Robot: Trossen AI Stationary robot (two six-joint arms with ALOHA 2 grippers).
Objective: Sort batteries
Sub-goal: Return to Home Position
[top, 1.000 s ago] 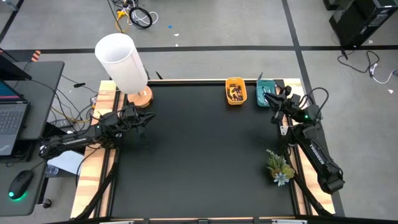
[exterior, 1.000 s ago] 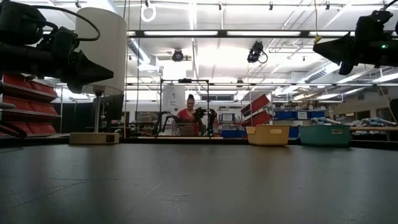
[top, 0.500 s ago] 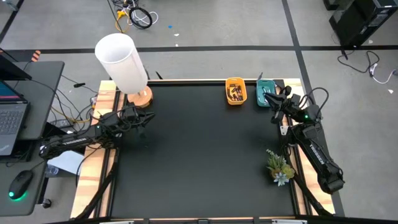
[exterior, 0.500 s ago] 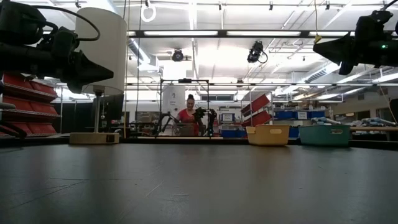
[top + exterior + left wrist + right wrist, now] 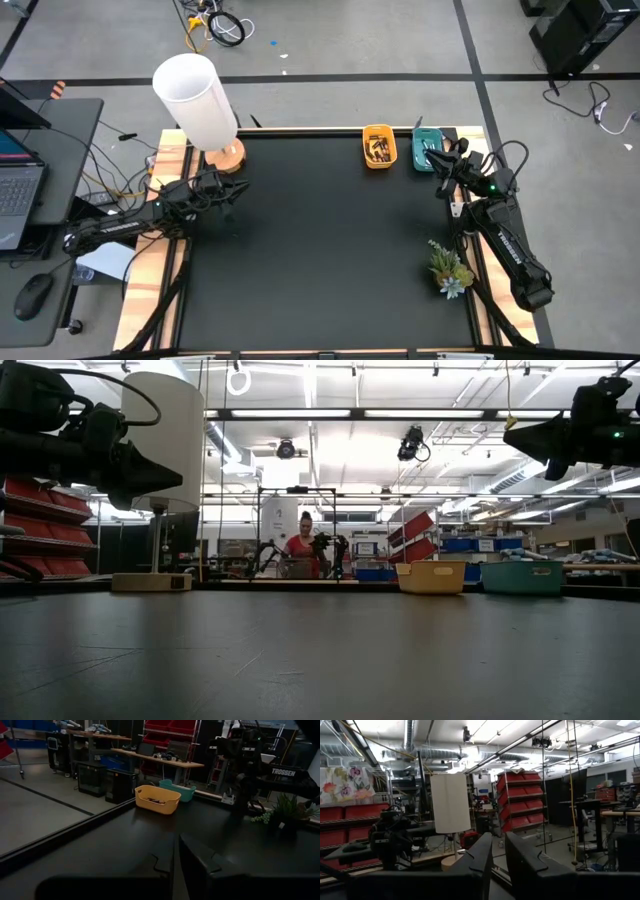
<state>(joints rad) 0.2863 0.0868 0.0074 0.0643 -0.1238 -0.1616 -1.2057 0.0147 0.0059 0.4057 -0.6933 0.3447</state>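
1 yellow tray, 1 teal tray; left pincer, right pincer closed.

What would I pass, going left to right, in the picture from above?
Dark grey laptop → tall white cylindrical lamp → small yellow plastic tray → small teal plastic tray.

High camera straight down on whole surface, low camera level across it, wrist cameras facing inward, yellow tray shared by three.

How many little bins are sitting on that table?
2: a yellow bin and a teal bin, side by side at one edge of the table. None seems hidden.
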